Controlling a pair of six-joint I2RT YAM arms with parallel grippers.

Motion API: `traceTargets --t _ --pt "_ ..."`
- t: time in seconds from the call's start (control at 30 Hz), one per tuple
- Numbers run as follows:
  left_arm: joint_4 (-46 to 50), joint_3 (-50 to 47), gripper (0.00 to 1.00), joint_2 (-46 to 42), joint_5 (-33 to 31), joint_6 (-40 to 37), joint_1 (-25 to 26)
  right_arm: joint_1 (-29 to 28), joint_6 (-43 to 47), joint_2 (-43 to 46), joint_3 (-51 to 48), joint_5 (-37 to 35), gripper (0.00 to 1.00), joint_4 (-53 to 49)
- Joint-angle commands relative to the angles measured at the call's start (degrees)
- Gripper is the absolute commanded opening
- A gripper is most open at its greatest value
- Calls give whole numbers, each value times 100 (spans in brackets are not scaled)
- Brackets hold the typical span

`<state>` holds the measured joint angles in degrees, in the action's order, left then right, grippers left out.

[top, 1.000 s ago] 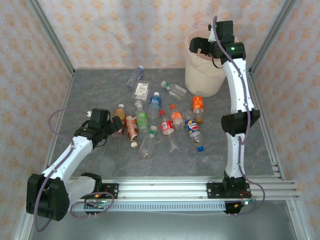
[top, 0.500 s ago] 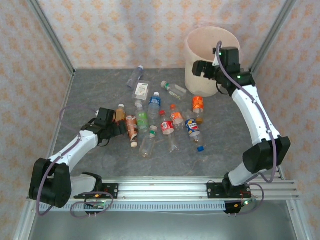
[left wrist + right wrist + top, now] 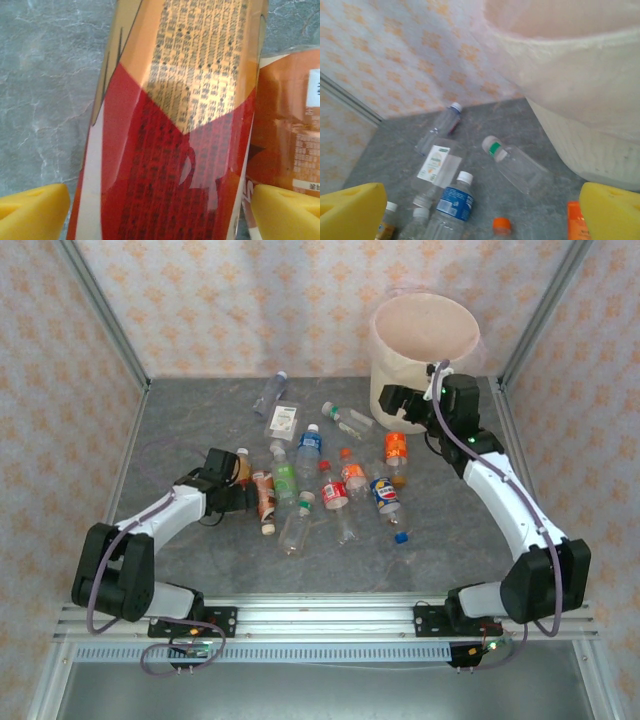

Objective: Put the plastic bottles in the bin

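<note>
Farthest back, at the right of the grey table [image 3: 180,430], upright: the bin [image 3: 400,370], cream-pink, lined with a thin bag, far larger than anything else. Just in front of its wall, hanging above the table, the right gripper [image 3: 392,400]; jaws spread wide, nothing between the yellow pads [image 3: 350,212]. Low on the left, down at table level, the left gripper [image 3: 246,496]; jaws spread to either side of a lying red-and-orange-labelled bottle [image 3: 175,125], pads close by its flanks, contact impossible to tell. Right beside that one, seemingly touching, a brown-labelled bottle [image 3: 295,145]. Scattered lying across the middle of the table, between the two grippers and outside the bin, the plastic bottles [image 3: 334,492]. Near the bin's foot, a clear bottle with a green band and white cap [image 3: 512,162].
</note>
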<state>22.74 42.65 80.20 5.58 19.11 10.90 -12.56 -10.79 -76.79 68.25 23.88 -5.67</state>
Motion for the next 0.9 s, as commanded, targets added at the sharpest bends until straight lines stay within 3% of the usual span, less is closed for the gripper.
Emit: traceTargets --t 0.0,0.43,0.67,0.73,0.87 --pt "-79 164 91 136 39 -274 45 14 -52 291 -208 321 99 633" --pt "49 149 65 -157 -489 -245 47 10 100 987 -991 -123 99 601" --pt "405 197 57 -1189 -1308 145 65 1 -949 1132 -1257 -208 99 216" --pt "366 174 53 -1626 -1220 269 71 -62 -1272 1149 -1440 -54 99 355" --pt "-109 89 47 -2287 -396 391 152 -405 -1590 1122 -1656 -122 99 687"
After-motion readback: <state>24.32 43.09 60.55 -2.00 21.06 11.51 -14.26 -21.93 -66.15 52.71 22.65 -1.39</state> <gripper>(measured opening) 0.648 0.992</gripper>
